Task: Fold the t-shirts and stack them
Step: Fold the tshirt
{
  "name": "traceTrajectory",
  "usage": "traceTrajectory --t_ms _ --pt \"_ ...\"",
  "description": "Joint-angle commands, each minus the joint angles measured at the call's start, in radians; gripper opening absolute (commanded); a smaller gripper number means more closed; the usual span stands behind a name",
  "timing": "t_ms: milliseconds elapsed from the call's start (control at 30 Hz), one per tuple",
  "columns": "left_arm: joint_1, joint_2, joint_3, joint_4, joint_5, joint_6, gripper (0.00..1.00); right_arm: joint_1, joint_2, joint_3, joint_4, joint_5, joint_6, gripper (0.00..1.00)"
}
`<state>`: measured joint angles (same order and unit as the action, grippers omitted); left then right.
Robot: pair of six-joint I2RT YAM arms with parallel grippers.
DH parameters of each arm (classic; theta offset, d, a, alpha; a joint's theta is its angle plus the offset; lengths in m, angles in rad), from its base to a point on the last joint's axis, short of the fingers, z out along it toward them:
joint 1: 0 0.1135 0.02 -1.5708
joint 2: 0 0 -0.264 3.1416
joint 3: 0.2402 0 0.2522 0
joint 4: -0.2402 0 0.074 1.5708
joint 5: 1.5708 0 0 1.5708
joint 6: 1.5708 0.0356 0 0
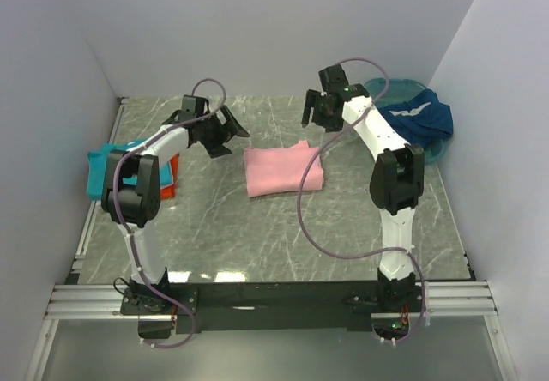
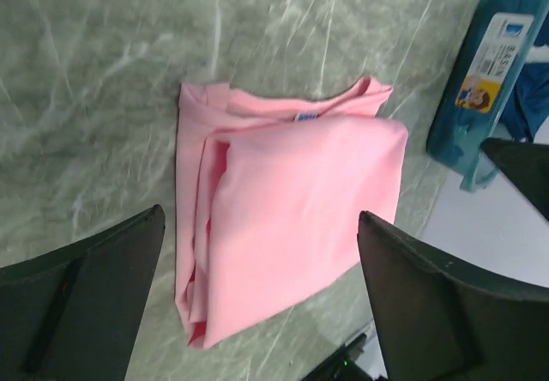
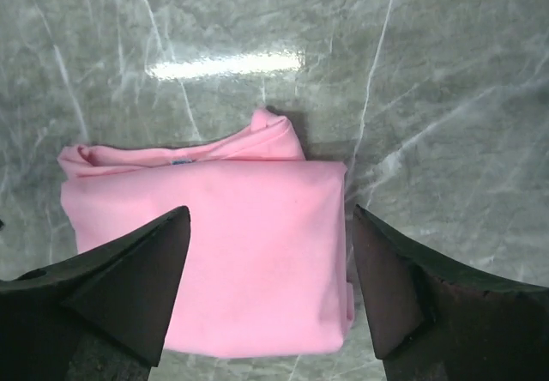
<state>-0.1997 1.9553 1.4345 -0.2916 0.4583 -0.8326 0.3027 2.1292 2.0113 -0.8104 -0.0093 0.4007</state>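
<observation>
Left fingers (image 2: 86, 295) and right fingers (image 3: 120, 287) spread near one pink t-shirt (image 1: 283, 171); three others aside: teal (image 1: 101, 171), orange (image 1: 171, 179), blue (image 1: 420, 117).

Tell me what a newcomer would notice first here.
The folded light pink t-shirt lies mid-table, the open left gripper and open right gripper hovering beside it. A dark blue t-shirt sits in the teal basin far right; a teal t-shirt and an orange t-shirt lie at the left edge.
</observation>
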Motion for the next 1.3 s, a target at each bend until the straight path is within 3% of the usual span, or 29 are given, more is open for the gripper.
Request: traceTrajectory --t_ms 0,133,500,967,1267 --pt "-0.006 -0.048 0.003 0.101 -0.041 0.015 0.99 -0.011 -0.053 0.021 0.013 -0.047 -0.022 0.83" --pt "-0.007 -0.093 -0.112 0.169 0.002 0.032 0.99 -0.010 -0.182 -0.182 0.143 -0.121 -0.039 0.84" --pt "-0.029 -0.124 -0.309 0.281 0.092 0.069 1.00 -0.005 -0.362 -0.499 0.169 -0.185 -0.025 0.73" --pt "-0.092 -0.045 -0.298 0.270 0.076 0.101 0.98 0.021 -0.296 -0.571 0.198 -0.193 -0.010 0.51" --pt "-0.113 -0.081 -0.264 0.189 -0.111 0.122 0.94 0.016 -0.206 -0.508 0.215 -0.095 0.001 0.56"
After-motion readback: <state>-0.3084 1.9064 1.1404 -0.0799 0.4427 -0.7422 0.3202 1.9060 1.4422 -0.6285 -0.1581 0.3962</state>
